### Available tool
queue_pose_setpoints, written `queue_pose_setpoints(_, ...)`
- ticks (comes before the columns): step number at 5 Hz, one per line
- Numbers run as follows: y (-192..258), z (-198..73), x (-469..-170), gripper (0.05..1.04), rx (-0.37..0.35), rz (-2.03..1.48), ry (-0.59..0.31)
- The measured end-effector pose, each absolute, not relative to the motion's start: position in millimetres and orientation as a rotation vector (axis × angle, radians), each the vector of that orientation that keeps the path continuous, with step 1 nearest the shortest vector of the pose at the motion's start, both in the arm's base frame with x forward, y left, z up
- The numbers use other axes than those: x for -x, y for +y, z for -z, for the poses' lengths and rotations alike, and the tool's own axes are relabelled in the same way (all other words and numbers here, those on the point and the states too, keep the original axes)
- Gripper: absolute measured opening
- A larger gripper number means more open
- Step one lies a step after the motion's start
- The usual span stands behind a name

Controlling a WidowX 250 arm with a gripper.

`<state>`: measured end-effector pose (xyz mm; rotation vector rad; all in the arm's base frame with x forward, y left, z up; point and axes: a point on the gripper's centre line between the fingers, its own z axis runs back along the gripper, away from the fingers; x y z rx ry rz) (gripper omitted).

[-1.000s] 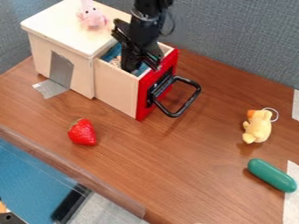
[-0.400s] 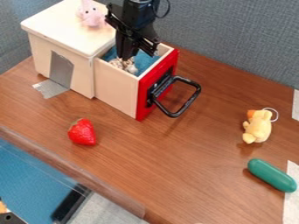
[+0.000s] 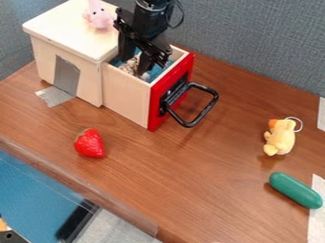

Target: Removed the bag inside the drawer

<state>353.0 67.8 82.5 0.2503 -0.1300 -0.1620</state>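
We see a pink toy [image 3: 99,17] upper left, a strawberry [image 3: 90,143] left, a yellow toy [image 3: 279,138] right, a green cylinder [image 3: 296,190] lower right.

Single camera, set above table [image 3: 203,180], looks steeply down at slant, from near edge toward grey partition [image 3: 254,42] behind far edge; middling-near, whole open drawer [image 3: 127,99] in frame.

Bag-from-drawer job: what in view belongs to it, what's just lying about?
Job:
patterned bundle, likely the bag
open drawer holding it
gripper, at the bundle

Lying about:
pink plush on the cabinet
strawberry
yellow plush
green capsule-shaped thing
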Motion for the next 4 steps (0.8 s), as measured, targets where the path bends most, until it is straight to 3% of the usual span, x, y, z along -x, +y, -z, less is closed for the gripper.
queue_pose_setpoints(1,67,-70,-353,0.999,-0.272,0.161,-0.108)
queue_pose_setpoints(4,70,-51,-356,0.961,-0.313,0.164,-0.051)
